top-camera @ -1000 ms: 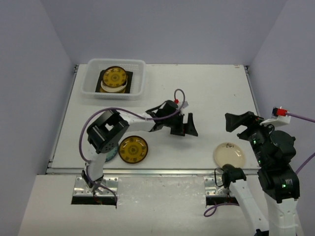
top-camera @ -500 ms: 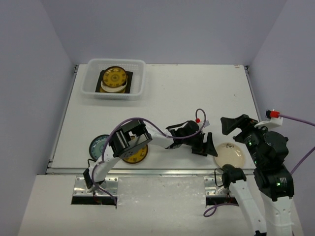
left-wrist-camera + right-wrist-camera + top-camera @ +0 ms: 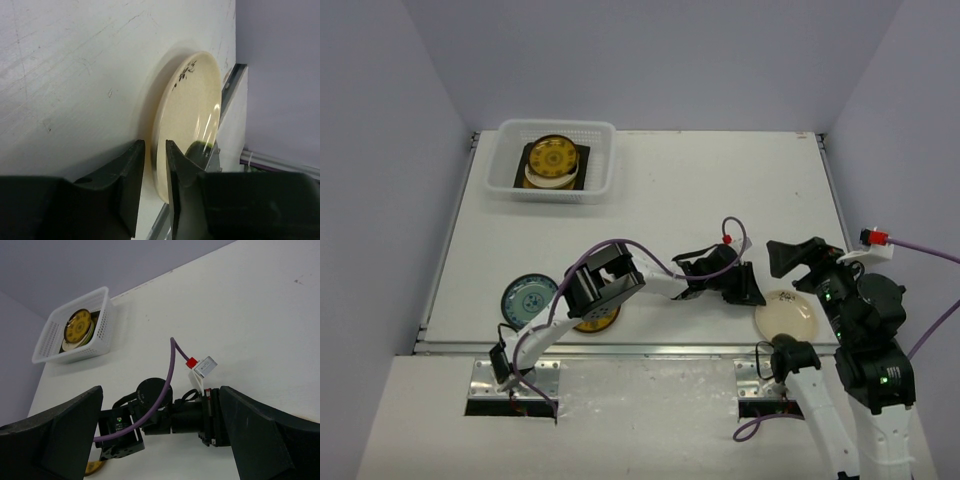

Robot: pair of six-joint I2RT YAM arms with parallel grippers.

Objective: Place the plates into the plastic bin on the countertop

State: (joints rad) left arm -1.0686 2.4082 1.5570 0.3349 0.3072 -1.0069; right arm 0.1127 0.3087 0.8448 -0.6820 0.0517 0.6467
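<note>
The left end effector (image 3: pixel 155 150) stood narrow, its jaws astride the rim of the cream round plate (image 3: pixel 192 110) lying flat at the lower right of the table (image 3: pixel 720 180), close to the metal rail (image 3: pixel 650 349). Whether they truly pinched it could not be told, so a firm close probably had to precede any lift. The right end effector (image 3: pixel 788 265), spread wide just beside that plate, looked likeliest to be bumped. The translucent white perforated plastic bin (image 3: pixel 603 170) sat well apart at upper left, while the blue patterned round plate (image 3: pixel 525 297) and yellow-brown patterned round plate (image 3: pixel 590 322) waited at lower left.
</note>
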